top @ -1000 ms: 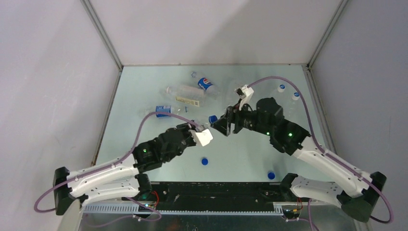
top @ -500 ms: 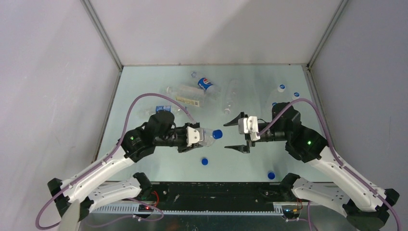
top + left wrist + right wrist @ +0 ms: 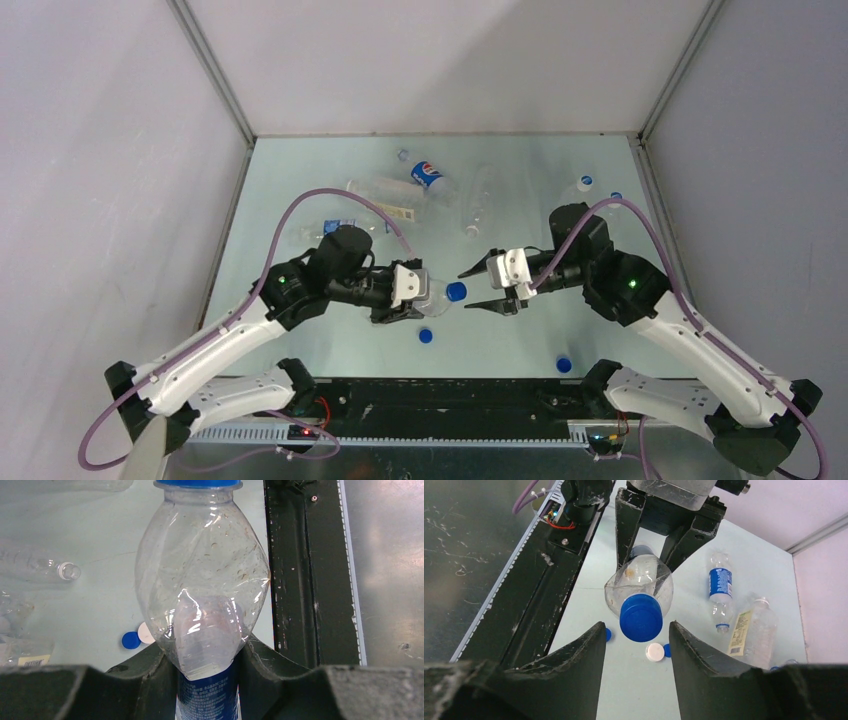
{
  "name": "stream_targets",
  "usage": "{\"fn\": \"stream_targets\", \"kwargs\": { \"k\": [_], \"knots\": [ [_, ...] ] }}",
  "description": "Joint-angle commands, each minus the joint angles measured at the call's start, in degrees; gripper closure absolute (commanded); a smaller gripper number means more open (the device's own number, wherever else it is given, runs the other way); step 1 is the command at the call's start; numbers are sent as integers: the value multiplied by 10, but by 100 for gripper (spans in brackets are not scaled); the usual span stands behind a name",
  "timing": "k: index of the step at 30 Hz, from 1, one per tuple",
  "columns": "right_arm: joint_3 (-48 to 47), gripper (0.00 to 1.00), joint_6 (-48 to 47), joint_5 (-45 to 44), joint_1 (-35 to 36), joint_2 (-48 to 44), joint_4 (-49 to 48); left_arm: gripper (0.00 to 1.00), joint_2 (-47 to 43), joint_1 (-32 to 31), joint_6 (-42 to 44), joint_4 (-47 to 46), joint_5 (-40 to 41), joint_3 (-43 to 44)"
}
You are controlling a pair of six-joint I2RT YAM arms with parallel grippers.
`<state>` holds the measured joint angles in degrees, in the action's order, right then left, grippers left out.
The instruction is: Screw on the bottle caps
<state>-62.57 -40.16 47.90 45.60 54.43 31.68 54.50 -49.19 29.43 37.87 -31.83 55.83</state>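
My left gripper (image 3: 420,297) is shut on a clear bottle (image 3: 432,296) with a blue label and holds it level above the table, neck pointing right. In the left wrist view the jaws (image 3: 205,650) clamp the bottle (image 3: 200,580) at its label. A blue cap (image 3: 456,291) sits on the neck. My right gripper (image 3: 468,291) is open and faces the cap. In the right wrist view the cap (image 3: 641,617) lies just ahead of the gripper (image 3: 636,625), between the fingertips, with gaps on both sides.
Loose blue caps (image 3: 426,335) (image 3: 563,364) lie near the front edge. A white cap (image 3: 655,651) lies under the held bottle. Several bottles lie at the back, one with a red-white-blue logo (image 3: 428,176); others stand at the back right (image 3: 583,185). A black rail (image 3: 450,400) runs along the front.
The left arm carried the bottle nearer and a little right. The right gripper let go near the cap, drew back open, and has now moved left towards it.
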Motion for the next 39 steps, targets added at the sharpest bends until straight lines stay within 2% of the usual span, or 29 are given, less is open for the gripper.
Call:
{"fn": "stream_targets", "kwargs": {
  "k": [1,13,19,21,23,24,27,30,31,32,35,36,38,39],
  "knots": [
    [-26,50,1,29,-2,4,-8,86,1,4,-4,-5,-22,24],
    [-26,54,22,43,-2,19,-24,86,-1,3,-8,-10,-30,24],
    [-26,66,65,28,3,29,-34,86,-10,2,-20,-43,-19,14],
    [-26,74,134,8,8,34,-47,85,-19,0,-32,-73,2,2],
    [-25,83,212,-47,17,40,-61,85,-36,-3,-46,-118,40,-20],
    [-26,88,238,-102,21,46,-71,85,-42,-7,-51,-135,74,-30],
    [-25,100,410,-209,35,59,-91,86,-68,-29,-68,-220,176,-70],
    [-25,100,568,-318,37,77,-105,86,-79,-90,-52,-276,340,-95],
    [-24,100,643,-333,37,81,-110,86,-79,-114,-34,-308,374,-107],
    [-13,100,673,-355,37,84,-128,86,-79,-143,-23,-326,448,-114],
    [30,100,814,-388,37,84,-191,86,-64,-209,62,-447,581,-155],
    [51,100,837,-406,37,83,-220,86,-50,-234,81,-469,635,-161],
    [67,99,870,-428,36,82,-241,87,-24,-257,131,-505,681,-169],
    [69,93,868,-436,35,78,-243,87,-18,-261,131,-503,686,-167]
  ]
}}
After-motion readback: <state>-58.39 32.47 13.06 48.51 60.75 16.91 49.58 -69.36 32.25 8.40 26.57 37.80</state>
